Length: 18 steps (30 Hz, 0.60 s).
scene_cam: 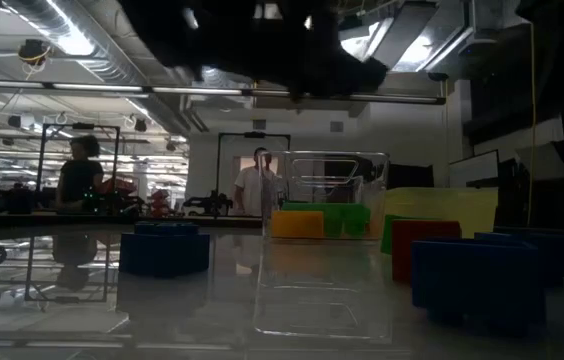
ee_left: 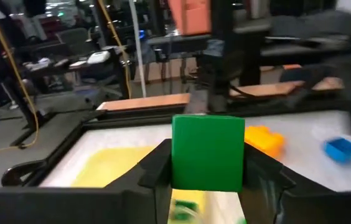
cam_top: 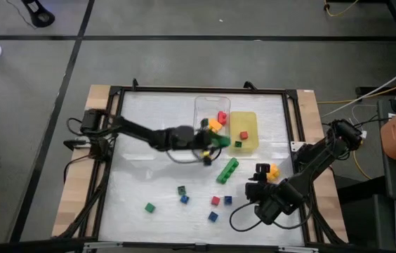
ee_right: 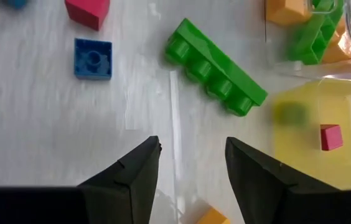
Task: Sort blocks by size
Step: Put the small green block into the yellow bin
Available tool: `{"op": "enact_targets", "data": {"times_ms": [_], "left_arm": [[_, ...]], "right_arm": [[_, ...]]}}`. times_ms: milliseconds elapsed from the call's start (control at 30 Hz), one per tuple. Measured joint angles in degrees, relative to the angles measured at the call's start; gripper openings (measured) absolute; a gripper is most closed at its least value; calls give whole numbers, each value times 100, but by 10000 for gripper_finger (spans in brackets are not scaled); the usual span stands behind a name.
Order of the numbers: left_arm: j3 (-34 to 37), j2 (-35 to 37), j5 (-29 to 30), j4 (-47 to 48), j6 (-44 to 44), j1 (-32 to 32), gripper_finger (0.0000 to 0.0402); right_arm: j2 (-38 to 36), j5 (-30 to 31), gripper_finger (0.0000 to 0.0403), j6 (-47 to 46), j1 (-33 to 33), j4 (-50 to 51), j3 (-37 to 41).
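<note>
Green block (ee_left: 208, 154) clamped in left hand (ee_left: 206, 180); only wrist view shows grip.

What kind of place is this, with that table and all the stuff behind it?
Probably a robotics lab or workshop. Exposed ducts and strip lights run overhead, a person stands among cluttered benches behind the table, and cables trail over the floor beside it.
</note>
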State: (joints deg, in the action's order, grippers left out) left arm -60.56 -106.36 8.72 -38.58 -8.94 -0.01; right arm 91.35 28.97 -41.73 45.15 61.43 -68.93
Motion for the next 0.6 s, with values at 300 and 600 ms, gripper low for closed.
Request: {"op": "enact_targets", "data": {"times_ms": [300,600], "left_arm": [[-1293,-1087,-477,77,102,644,131],[-2236,-1911,-580,78,102,760,147]], "right_arm": [[0,50,184,-9,-15,0,0],[0,52,184,-11,-15,-2,0]]}}
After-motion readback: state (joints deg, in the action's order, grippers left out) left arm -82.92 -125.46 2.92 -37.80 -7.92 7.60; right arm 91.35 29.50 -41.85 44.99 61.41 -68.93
